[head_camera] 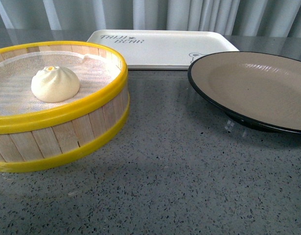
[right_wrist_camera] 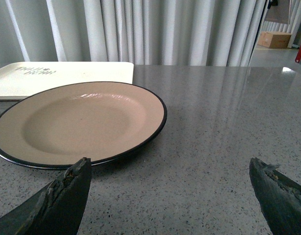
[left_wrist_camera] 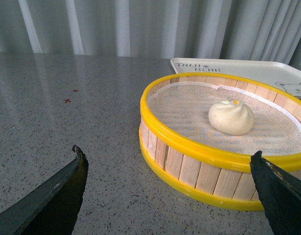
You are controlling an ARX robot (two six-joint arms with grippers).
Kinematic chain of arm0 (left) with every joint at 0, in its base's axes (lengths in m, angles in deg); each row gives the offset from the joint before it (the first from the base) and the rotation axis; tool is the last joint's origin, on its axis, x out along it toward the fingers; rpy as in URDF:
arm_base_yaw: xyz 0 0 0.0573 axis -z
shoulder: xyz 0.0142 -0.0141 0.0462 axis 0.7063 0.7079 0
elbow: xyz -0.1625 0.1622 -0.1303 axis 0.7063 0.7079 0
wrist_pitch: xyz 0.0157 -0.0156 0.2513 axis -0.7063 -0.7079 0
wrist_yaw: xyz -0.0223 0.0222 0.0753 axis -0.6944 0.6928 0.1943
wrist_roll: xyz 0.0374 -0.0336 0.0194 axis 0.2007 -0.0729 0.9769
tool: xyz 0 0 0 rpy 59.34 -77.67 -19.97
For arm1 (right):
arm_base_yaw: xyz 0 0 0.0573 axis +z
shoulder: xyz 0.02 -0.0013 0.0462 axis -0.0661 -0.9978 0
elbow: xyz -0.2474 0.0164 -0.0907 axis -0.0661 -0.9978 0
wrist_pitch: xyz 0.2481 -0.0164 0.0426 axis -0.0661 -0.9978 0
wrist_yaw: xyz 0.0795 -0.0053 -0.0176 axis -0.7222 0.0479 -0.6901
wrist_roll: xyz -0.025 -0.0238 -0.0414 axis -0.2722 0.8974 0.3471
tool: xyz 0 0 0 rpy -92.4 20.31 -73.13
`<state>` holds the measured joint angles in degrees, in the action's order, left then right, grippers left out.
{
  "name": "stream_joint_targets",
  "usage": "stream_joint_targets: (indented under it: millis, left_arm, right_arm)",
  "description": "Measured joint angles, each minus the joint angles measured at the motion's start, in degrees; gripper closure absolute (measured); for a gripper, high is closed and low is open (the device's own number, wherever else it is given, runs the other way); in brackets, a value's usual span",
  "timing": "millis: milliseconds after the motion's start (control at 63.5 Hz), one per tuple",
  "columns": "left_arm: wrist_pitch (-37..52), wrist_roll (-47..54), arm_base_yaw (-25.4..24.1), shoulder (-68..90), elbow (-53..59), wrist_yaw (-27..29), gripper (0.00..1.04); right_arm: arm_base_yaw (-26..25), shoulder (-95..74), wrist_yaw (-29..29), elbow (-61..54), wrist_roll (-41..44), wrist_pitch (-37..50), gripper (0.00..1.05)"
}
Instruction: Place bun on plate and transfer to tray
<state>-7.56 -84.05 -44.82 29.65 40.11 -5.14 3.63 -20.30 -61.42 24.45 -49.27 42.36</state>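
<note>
- Speckled grey countertop [head_camera: 189, 186] is closest in the front view. A yellow-rimmed wooden steamer basket [head_camera: 67, 132] stands on it at left.
- Basket is lined with white mesh cloth [head_camera: 13, 93]. The bun [head_camera: 55, 84] sits upright on the cloth, a little right of the basket's centre, orange dot on top.
- Plate [head_camera: 258, 83] is at right on the countertop, apart from the basket. Beige inside is empty, rim is black.
- Tray [head_camera: 160, 49] lies flat behind both, lettering at its left end. The plate rim partly hides the bear face. Visible tray surface is empty.
- Left wrist view: left gripper [left_wrist_camera: 169, 155] has its fingers spread wide with nothing held. It is short of the basket and not touching it.
- Same view: bun is inside the basket, toward the far side. A tray corner shows behind the basket. Two small red marks [left_wrist_camera: 71, 96] sit on the countertop off to one side.
- Right wrist view: right gripper [right_wrist_camera: 170, 161] also has its fingers spread wide and holds nothing. The empty plate is just ahead of it.
- Same view: tray is behind the plate. Can't tell whether they touch. Grey curtain [right_wrist_camera: 165, 29] hangs at the back.
</note>
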Motion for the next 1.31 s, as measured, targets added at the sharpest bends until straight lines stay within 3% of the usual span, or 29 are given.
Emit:
stream_joint_targets:
  millis: [897,928,1007,1054,1133,1306]
  left_arm:
    - [0.0,0.0,0.0,0.0,0.0,0.0,0.07]
    - [-1.2,-1.0,0.8,0.9,-0.3,2.4,0.07]
    - [-12.2,-7.3,6.6,9.6,-5.4,19.2,0.07]
    - [-12.2,-10.0,8.6,14.4,-7.0,25.6,0.07]
    - [-8.0,-11.8,9.5,19.5,-8.4,29.8,0.07]
    - [1.8,-13.4,10.6,25.1,-11.8,32.8,0.07]
  right_arm:
    - [0.0,0.0,0.0,0.0,0.0,0.0,0.09]
    - [0.0,0.0,0.0,0.0,0.0,0.0,0.09]
    - [0.0,0.0,0.0,0.0,0.0,0.0,0.09]
    - [0.0,0.0,0.0,0.0,0.0,0.0,0.09]
    - [0.0,0.0,-0.1,0.0,0.0,0.0,0.09]
    - [0.0,0.0,0.0,0.0,0.0,0.0,0.09]
